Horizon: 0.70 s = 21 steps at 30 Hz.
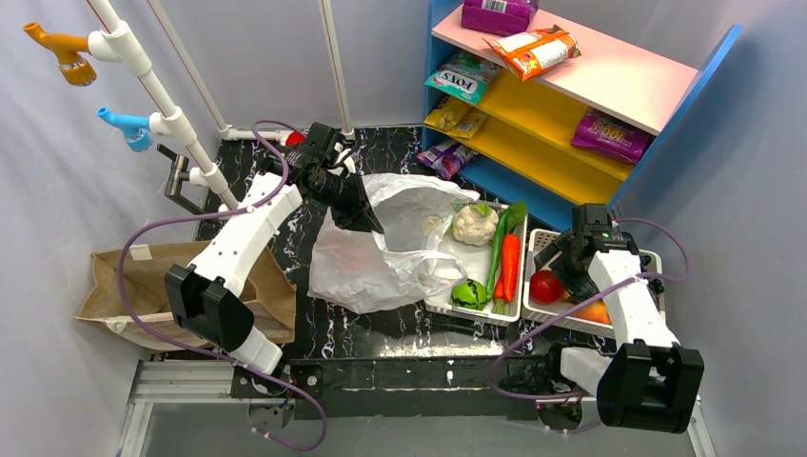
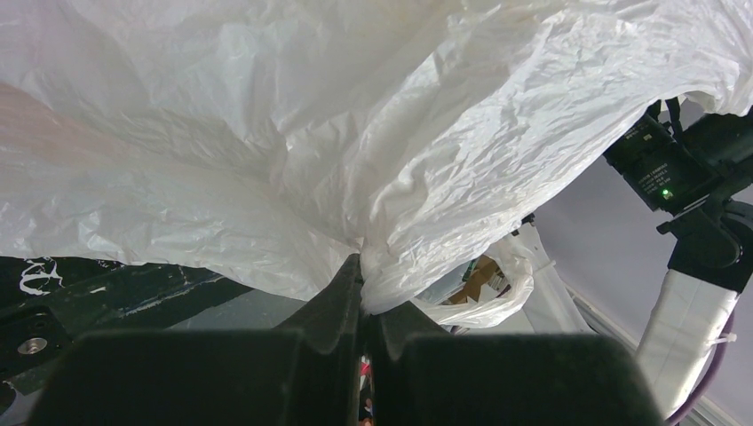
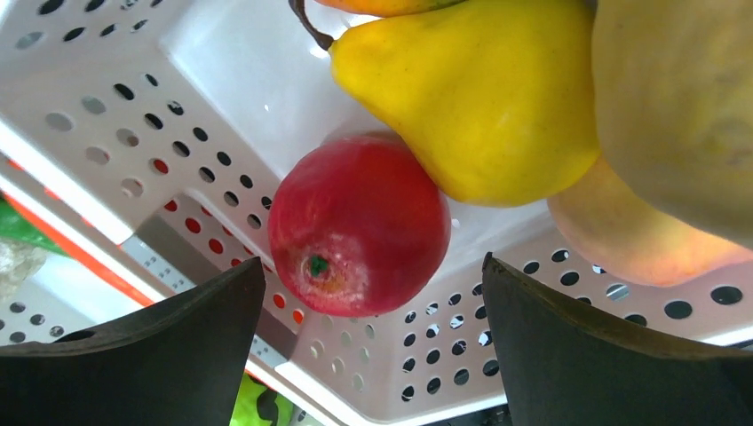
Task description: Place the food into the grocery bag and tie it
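The left arm's jaws are pinching shut on a fold of the grocery bag (image 1: 381, 257) at its 11 o'clock edge. The bag is held up open mid-table (image 1: 314, 328), at 9 o'clock of the vegetable tray (image 1: 476, 317). The right arm's jaws are hanging wide open, gripping nothing, flanking a red fruit (image 3: 360, 226) in the perforated white basket (image 3: 231, 71). A yellow pear (image 3: 479, 98) is touching it at 1 o'clock.

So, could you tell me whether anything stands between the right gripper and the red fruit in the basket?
Nothing visible does. The open right gripper faces the red fruit directly in the white basket; the yellow pear touches the fruit's far side, outside the gap.
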Motion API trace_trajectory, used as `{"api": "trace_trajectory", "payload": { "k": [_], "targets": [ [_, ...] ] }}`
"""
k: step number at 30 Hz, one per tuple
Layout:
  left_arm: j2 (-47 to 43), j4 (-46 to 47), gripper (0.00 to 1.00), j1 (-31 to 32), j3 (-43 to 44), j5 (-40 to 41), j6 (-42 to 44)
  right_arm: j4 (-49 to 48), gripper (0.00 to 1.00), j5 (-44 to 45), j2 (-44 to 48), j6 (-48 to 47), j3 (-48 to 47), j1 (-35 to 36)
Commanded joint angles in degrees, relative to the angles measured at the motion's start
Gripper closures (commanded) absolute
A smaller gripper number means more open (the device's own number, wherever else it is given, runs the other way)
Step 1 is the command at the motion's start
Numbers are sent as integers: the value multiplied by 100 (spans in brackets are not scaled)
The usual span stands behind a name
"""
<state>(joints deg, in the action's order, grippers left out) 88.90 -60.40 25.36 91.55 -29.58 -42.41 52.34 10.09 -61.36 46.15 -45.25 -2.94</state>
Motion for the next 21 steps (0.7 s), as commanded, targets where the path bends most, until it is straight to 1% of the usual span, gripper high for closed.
{"api": "trace_trajectory", "payload": {
  "k": [1, 10, 11, 12, 13, 16, 17, 18, 21],
  "targets": [
    [-211, -163, 100, 30, -6, -43, 53, -326, 2, -34, -239, 49, 123, -44],
    [-263, -163, 100, 30, -64, 5, 64, -775, 3, -86, -683, 14, 408, -75],
    [-264, -164, 100, 34, -61, 5, 64, -821, 8, -93, -693, -21, 428, -73],
    [-262, -157, 100, 30, -59, 6, 62, -839, 17, -74, -713, -64, 419, -73],
    [-260, -157, 100, 30, -61, 1, 65, -792, 29, -59, -719, -106, 379, -70],
    [-238, -145, 100, 30, -66, -3, 66, -564, 55, -38, -587, -199, 159, -72],
    [-232, -127, 100, 30, -74, -16, 59, -444, 60, -29, -503, -208, 40, -67],
    [-218, -117, 100, 30, -67, -29, 52, -298, 62, -56, -370, -214, -129, -68],
    [-192, -109, 100, 30, -33, -38, 60, 20, 62, -209, -161, -227, -440, -73]
  ]
}}
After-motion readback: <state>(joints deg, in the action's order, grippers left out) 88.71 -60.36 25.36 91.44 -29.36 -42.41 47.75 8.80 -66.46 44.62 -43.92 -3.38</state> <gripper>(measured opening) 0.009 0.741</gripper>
